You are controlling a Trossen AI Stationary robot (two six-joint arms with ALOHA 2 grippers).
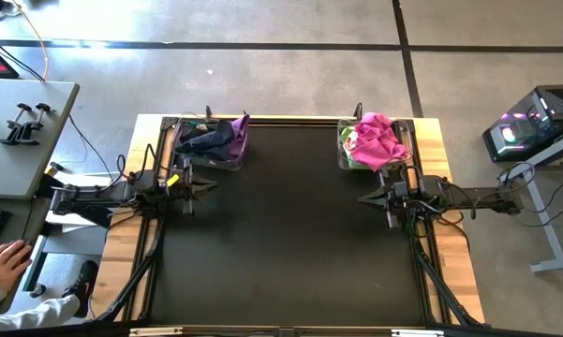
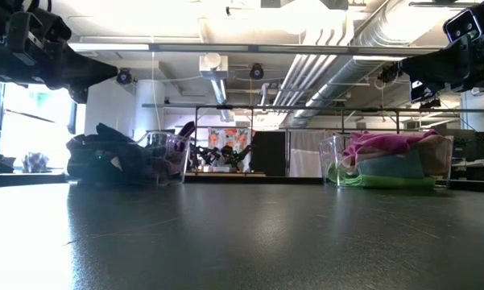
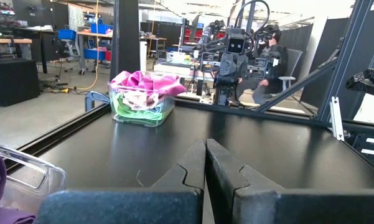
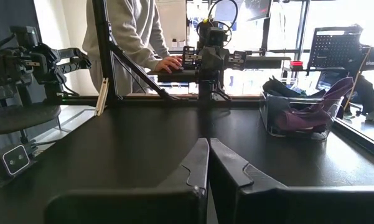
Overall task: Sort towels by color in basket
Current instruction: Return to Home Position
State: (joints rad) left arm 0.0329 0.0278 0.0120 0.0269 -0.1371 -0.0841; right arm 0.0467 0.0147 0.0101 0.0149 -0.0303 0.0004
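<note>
Teal towel (image 2: pixel 390 166), hidden from above, shows low; left claw (image 3: pixel 205 146), right claw (image 4: pixel 209 143) clenched.

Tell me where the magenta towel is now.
In the high view, the magenta towel tops the right clear bin at the back right corner of the table, near the right gripper.

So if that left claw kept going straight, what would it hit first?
Likely the right gripper, facing the left gripper across bare table; the pink-towel bin sits off that line.
</note>
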